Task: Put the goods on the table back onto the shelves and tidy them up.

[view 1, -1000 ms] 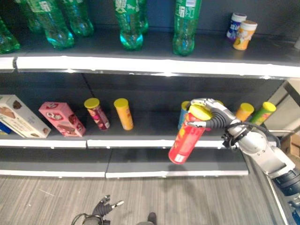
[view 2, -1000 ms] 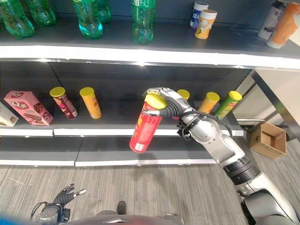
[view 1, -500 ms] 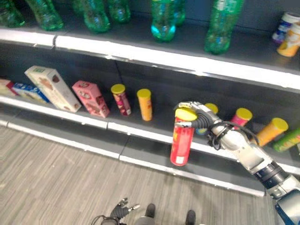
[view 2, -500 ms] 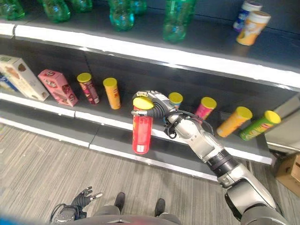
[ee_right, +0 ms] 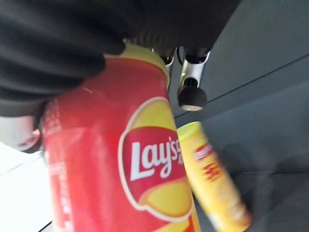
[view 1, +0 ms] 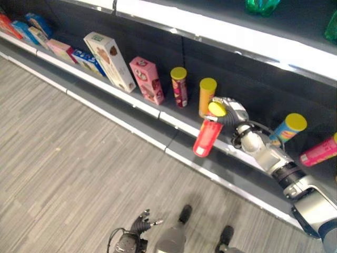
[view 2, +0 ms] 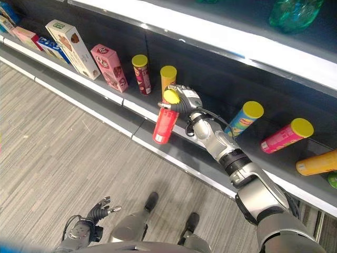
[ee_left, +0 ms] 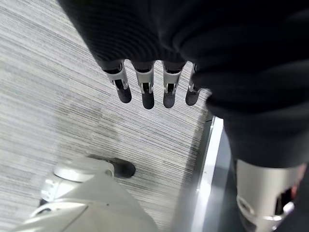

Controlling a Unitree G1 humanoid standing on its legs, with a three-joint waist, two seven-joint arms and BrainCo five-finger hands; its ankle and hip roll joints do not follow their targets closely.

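Shelves: a long dark rack with white edge strips is seen running across the head views, above a grey wood-look floor.
Upper shelf: green bottles are stood on it, only their bases in frame.
Boxes: a tall pale cracker box and a pink box are stood upright on the lower shelf, with smaller packs lined up further to the robot's left.
Cans already shelved: a dark red can and an orange can with yellow lids are stood upright beside the pink box; to the right a blue can, a pink can and an orange one are stood upright, well apart from each other.
Red chip can: the task's thing — it's held in the air in front of the lower shelf's edge, tilted, yellow lid up, just beside the orange can and not touching it, as far as can be told.
Right hand: fingers are curled round the top end of the red chip can; in the right wrist view the can is seen close under the dark cover, with one dark fingertip past it.
Left hand: hung low over the floor — fingers held straight, nothing gripped.
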